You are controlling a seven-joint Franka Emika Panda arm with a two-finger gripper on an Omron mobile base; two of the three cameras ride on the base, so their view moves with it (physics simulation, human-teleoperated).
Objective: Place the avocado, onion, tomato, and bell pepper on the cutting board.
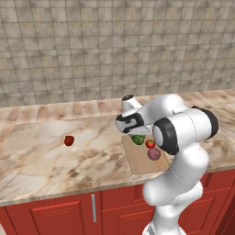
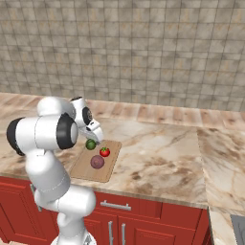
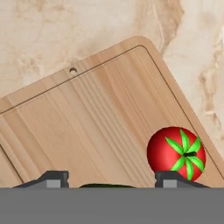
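Avocado (image 1: 137, 139) partly hidden by arm; hand view crops it at bottom.

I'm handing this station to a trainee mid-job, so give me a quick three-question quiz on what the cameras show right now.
1. True or false: the bell pepper already lies on the cutting board.
2. Which item is nearest the pincer? A) onion B) avocado C) bell pepper
3. Fill in: in the hand view, the tomato sits near the board's ____ .

Key: 1 false, it lies on the counter far to the left; 2 B; 3 edge.
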